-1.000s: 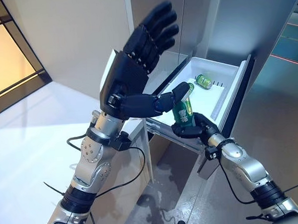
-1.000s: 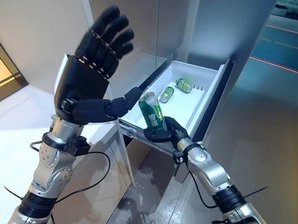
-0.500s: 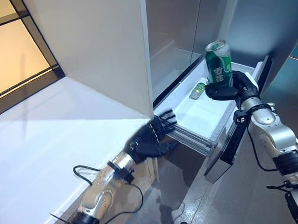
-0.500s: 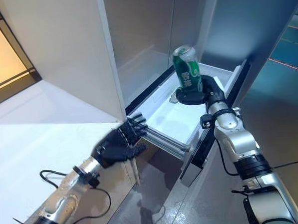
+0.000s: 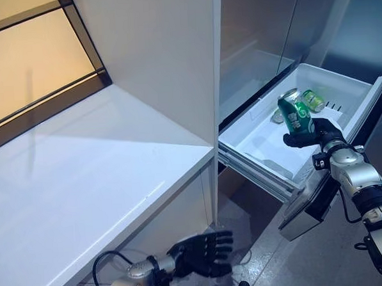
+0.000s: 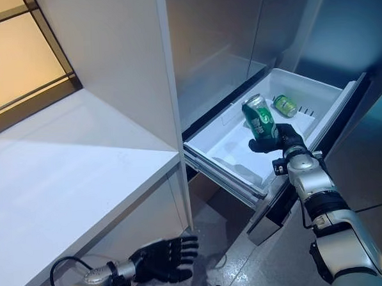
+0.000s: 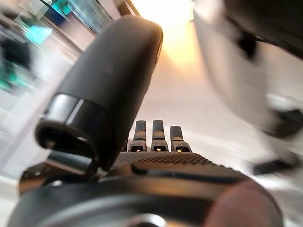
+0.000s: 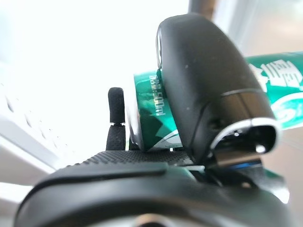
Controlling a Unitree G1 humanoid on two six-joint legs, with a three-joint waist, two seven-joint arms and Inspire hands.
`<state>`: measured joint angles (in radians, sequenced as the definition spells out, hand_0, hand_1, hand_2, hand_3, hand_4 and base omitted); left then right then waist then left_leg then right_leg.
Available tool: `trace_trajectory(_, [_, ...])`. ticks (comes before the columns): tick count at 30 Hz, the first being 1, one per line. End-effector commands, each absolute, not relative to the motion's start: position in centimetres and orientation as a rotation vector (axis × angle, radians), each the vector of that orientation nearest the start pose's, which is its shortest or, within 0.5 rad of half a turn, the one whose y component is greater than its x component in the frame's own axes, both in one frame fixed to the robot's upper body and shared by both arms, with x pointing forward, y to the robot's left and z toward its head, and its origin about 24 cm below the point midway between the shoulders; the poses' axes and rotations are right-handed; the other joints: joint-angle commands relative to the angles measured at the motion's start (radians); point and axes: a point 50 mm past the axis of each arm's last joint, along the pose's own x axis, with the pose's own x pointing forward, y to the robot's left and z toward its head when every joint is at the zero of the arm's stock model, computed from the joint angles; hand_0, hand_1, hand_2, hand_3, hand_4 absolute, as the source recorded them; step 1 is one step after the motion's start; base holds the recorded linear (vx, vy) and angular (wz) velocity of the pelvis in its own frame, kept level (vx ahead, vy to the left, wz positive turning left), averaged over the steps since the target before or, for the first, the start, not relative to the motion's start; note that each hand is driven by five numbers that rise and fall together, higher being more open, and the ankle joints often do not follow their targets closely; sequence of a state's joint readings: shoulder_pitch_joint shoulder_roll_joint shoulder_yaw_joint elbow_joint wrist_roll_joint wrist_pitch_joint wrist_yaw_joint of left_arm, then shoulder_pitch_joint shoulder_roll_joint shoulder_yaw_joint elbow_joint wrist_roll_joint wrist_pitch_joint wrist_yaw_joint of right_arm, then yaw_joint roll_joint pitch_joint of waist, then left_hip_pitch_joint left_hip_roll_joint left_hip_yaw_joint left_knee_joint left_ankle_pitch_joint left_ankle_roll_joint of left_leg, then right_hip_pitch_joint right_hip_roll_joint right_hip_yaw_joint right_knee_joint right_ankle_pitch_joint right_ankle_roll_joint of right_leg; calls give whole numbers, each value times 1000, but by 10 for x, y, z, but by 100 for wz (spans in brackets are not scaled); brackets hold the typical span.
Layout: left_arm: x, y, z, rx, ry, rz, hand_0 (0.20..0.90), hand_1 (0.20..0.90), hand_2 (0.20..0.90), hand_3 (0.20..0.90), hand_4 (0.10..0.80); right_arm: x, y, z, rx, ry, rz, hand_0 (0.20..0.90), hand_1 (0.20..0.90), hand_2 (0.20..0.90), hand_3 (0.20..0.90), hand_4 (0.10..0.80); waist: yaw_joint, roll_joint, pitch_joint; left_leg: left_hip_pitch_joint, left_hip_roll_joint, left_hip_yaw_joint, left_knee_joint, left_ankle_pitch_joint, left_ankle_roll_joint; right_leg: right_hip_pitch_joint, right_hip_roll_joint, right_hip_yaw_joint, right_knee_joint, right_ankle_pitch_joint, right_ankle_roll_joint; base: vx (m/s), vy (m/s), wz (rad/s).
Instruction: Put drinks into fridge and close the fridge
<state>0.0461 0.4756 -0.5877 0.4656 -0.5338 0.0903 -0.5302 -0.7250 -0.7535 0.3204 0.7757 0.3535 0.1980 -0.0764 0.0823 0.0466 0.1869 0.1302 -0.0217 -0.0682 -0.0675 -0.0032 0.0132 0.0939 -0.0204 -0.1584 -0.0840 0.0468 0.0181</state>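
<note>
My right hand (image 5: pixel 313 135) is shut on a green can (image 5: pixel 294 114) and holds it upright above the pulled-out white fridge drawer (image 5: pixel 255 136). The can also shows in the right eye view (image 6: pixel 261 119) and in the right wrist view (image 8: pixel 156 113) behind the thumb (image 8: pixel 208 90). More green cans (image 5: pixel 314 100) lie on their sides at the back of the drawer. My left hand (image 5: pixel 203 251) is low down near the floor, below the white counter, with its fingers spread. It also shows in the left wrist view (image 7: pixel 156 163).
A white counter (image 5: pixel 83 168) runs along the left, with a tall white panel (image 5: pixel 173 54) at its right end. The fridge's closed, shiny front lies beyond the drawer. The dark drawer front (image 5: pixel 309 204) sticks out into the floor space.
My left hand has dropped from beside the drawer rail down to near the floor. My right hand has moved the can over the drawer. The camera has also shifted.
</note>
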Motion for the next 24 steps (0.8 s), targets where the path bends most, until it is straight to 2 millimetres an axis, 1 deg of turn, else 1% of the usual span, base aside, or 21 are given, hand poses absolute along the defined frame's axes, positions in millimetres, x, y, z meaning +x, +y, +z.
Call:
trace_trajectory(1, [166,167,-90,80,729,-727,900,900,900,900,800,379,-299,268,-594,-181,-318,300,300,300,200,100,38,-48,-33,-94,-42,45,105,-47,23,-51,26,29,148,-101,-6,-38,-38,9])
trace_trajectory(3, [170,188,-101,146,775,-592,900,900,900,900,800,380,-301,266,-632,-135,-331,300,300,300,200,100,44,-46,-4,-123,-42,43,113,-41,24,-76,27,24,154,-100,-11,-81,-49,5])
trace_trajectory(6, [173,216,-110,240,848,-454,900,900,900,900,800,380,-305,259,-665,-62,-342,300,300,300,200,100,51,-46,35,-162,-41,40,128,-33,24,-107,29,17,165,-98,-16,-96,-58,9])
trace_trajectory(7, [171,232,-113,292,902,-397,900,900,900,900,800,380,-308,256,-689,-26,-355,300,300,300,200,100,55,-42,64,-184,-40,38,135,-27,24,-126,31,13,172,-96,-19,-116,-50,30])
trace_trajectory(9, [169,245,-115,335,959,-348,900,900,900,900,800,378,-313,255,-728,22,-364,300,300,300,200,100,60,-37,93,-208,-39,34,142,-21,24,-147,33,7,180,-95,-21,-95,-33,26])
trace_trajectory(10, [169,244,-115,335,958,-348,900,900,900,900,800,378,-313,255,-728,21,-364,300,300,300,200,100,59,-36,93,-209,-40,34,143,-21,24,-147,33,7,180,-95,-21,-58,-15,6])
trace_trajectory(12, [164,257,-116,372,985,-320,900,900,900,900,800,374,-324,251,-794,109,-360,300,300,300,200,100,65,-26,131,-237,-40,27,153,-13,22,-170,33,-1,190,-94,-24,-83,-4,1])
trace_trajectory(14, [161,259,-116,359,992,-312,900,900,900,900,800,371,-332,249,-838,183,-348,300,300,300,200,100,70,-20,153,-255,-41,23,160,-9,21,-186,32,-7,198,-93,-26,-83,2,6])
trace_trajectory(17, [162,258,-116,353,983,-321,900,900,900,900,800,369,-337,247,-861,226,-340,300,300,300,200,100,74,-17,169,-270,-42,19,170,-6,20,-196,30,-13,206,-93,-28,-38,-5,5])
trace_trajectory(19, [163,258,-114,336,961,-323,900,900,900,900,800,367,-343,244,-882,289,-325,300,300,300,200,100,81,-14,187,-285,-44,13,179,-3,18,-208,29,-19,214,-93,-30,-44,-9,8])
trace_trajectory(24, [174,252,-106,312,894,-353,900,900,900,900,800,364,-350,236,-876,376,-305,300,300,300,200,100,90,-12,216,-303,-44,7,180,6,15,-222,25,-29,221,-90,-29,-37,-7,3])
